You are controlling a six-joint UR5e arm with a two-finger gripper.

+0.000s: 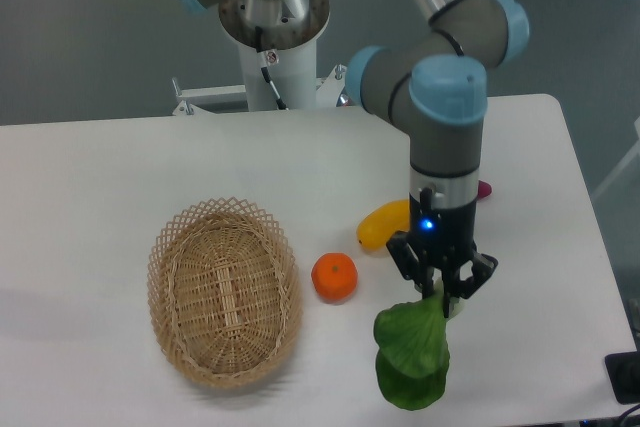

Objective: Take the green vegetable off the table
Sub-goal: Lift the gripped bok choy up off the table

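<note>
Near the front edge of the counter (90,167), the tool (441,295) looks clamped on the green vegetable (412,357) at its pale stalk end, with the vegetable already lifted off the table.

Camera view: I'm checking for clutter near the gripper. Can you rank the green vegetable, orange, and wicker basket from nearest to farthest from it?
Measured from the gripper:
1. Green vegetable: directly under the jaws, stalk end between them.
2. Orange: on the table toward the image's left.
3. Wicker basket: farther left, beyond the orange.
</note>
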